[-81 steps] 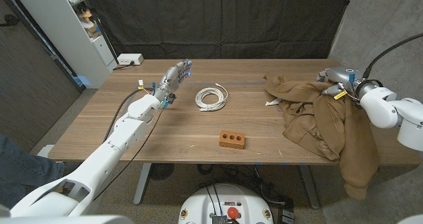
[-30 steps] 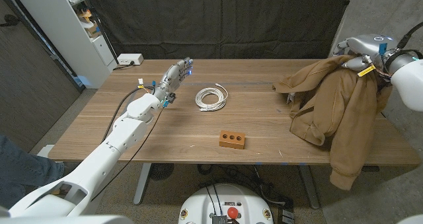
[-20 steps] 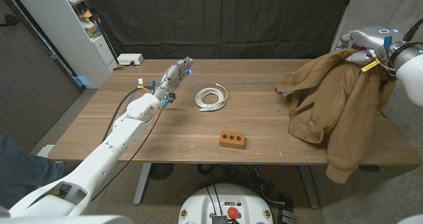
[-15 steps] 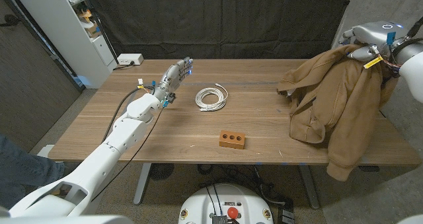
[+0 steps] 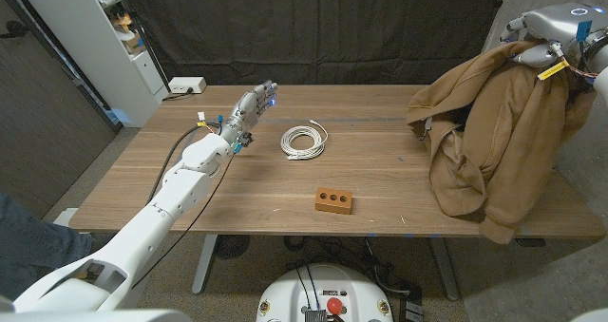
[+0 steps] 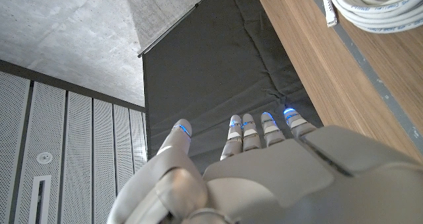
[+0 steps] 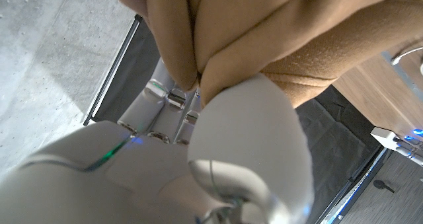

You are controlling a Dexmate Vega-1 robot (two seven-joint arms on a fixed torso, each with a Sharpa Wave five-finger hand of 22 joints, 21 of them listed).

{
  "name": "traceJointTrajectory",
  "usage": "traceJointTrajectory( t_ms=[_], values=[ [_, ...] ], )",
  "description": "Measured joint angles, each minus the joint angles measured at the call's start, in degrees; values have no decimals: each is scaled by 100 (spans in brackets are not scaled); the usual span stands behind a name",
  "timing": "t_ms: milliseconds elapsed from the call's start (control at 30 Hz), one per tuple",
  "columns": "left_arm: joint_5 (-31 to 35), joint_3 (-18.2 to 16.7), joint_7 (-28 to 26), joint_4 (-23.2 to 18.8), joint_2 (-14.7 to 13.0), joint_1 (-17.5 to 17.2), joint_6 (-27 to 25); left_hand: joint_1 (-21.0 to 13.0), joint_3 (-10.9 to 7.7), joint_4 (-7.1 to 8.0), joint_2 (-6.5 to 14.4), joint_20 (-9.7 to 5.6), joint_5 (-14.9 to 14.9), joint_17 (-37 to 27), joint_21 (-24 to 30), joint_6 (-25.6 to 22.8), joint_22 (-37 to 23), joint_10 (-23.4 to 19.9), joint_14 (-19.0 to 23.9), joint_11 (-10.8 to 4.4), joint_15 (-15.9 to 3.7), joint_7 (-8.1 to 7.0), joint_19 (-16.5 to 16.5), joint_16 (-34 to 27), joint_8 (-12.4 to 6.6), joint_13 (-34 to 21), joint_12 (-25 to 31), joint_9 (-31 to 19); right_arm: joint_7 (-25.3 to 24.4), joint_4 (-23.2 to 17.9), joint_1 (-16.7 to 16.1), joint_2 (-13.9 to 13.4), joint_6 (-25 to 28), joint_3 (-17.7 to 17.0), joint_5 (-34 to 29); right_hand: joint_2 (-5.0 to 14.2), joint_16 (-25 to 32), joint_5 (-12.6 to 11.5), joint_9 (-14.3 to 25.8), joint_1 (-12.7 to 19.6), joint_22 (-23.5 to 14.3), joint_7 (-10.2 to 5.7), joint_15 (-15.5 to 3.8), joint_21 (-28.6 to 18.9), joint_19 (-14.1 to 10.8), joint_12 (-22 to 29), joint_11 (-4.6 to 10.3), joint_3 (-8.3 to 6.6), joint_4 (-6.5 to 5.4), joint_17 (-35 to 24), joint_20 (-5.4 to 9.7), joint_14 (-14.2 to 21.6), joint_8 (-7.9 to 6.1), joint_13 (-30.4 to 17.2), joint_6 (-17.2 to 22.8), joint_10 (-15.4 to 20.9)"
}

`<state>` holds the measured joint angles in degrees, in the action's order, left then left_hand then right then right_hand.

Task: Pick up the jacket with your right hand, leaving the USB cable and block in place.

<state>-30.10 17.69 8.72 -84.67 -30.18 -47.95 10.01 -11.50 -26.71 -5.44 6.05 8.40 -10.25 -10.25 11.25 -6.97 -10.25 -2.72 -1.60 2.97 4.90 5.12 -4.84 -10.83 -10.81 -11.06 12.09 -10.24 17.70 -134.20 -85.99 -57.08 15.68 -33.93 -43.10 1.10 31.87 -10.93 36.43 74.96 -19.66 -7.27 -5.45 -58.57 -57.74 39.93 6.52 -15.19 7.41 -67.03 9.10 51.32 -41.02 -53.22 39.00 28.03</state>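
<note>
Head view: right hand (image 5: 543,39) has risen toward 1 o'clock, fingers clamped on the jacket (image 5: 494,132), now mostly hanging clear of the table (image 5: 190,198); USB cable (image 5: 304,140) and block (image 5: 334,200) unmoved.
Left wrist view: left hand (image 6: 264,178) empty, fingers straight, slightly apart.
Right wrist view: fingers (image 7: 175,102) bunch brown cloth.

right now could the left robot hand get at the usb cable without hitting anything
Probably yes. The left robot hand holds nothing and hovers above the table beside the coiled USB cable, with only bare wood between them. The block lies nearer the front edge, and the jacket hangs from the right robot hand, far off.
</note>
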Motion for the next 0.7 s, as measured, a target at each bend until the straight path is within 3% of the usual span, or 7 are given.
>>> traceJointTrajectory(
  t_ms=[700],
  values=[
    [38, 80, 56, 103, 58, 135, -10, 0, 0, 0, 0, 32, 0, 0, 0, 0, 0, 0, 0, 0, 0, 0, -32, 0, 0, 0, 0, 0, 427, -160, 528, 21, -103, -294, -135, 14, 1, 17, -8, -14, 54, -21, 32, -145, 81, -67, 43, -26, 26, -79, -39, 72, 5, 1, -22, 106]
  ],
)
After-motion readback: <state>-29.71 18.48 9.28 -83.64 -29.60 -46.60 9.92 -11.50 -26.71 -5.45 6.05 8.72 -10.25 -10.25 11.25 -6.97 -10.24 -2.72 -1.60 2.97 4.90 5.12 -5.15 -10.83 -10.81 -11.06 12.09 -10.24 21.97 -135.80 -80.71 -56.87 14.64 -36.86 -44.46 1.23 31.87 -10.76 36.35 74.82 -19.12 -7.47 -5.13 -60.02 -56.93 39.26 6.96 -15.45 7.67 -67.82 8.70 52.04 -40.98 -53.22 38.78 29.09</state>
